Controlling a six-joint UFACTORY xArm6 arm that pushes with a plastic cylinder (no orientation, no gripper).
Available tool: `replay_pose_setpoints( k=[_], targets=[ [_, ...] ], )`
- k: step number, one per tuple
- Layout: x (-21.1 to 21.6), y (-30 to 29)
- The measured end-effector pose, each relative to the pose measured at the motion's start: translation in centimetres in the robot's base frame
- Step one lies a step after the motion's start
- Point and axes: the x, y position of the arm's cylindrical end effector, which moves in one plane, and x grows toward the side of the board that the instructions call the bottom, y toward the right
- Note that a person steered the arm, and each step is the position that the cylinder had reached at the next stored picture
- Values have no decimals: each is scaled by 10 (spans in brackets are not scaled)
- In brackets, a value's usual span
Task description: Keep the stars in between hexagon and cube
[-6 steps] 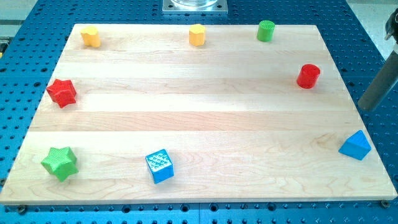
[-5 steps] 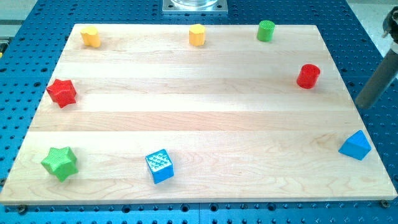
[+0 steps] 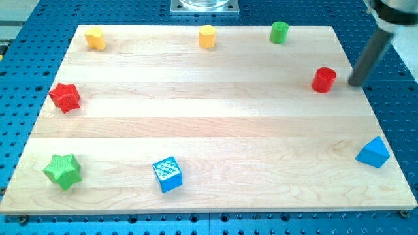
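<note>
1. Nearest the view's bottom edge of the counter (image 3: 209,134), we see the green star (image 3: 63,171) at the left corner, with the blue cube (image 3: 168,174) lying to its right, well apart from it.
2. At the view's bottom right, near the counter's right edge, sits the blue triangular block (image 3: 373,153), far from every other block.
3. Higher up on the view's left edge, we find the red star (image 3: 65,96), directly above the green star and clear of it.
4. On the view's right, at mid-depth, stands the red cylinder (image 3: 324,79). Our tip (image 3: 353,83) rests just beside it on its right, apart from it and close to the counter's right edge; the rod rises toward the view's top right.
5. We carry no jaws: the arm ends in a plain rod and holds nothing.
6. Along the far edge, we see a yellow block (image 3: 95,38) of unclear shape at the left, the yellow hexagon (image 3: 207,36) near the middle, and the green cylinder (image 3: 279,32) to its right.
</note>
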Motion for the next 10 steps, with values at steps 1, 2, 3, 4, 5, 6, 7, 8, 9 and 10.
replay_pose_setpoints(
  k=[1, 2, 3, 4, 5, 6, 7, 8, 9, 10],
  targets=[
    [-45, -59],
    [-51, -179],
    [-95, -239],
    [-104, -261],
    [-105, -362],
    [-120, -357],
    [-134, -408],
    [-107, -469],
    [-124, -471],
    [-151, -500]
  ],
)
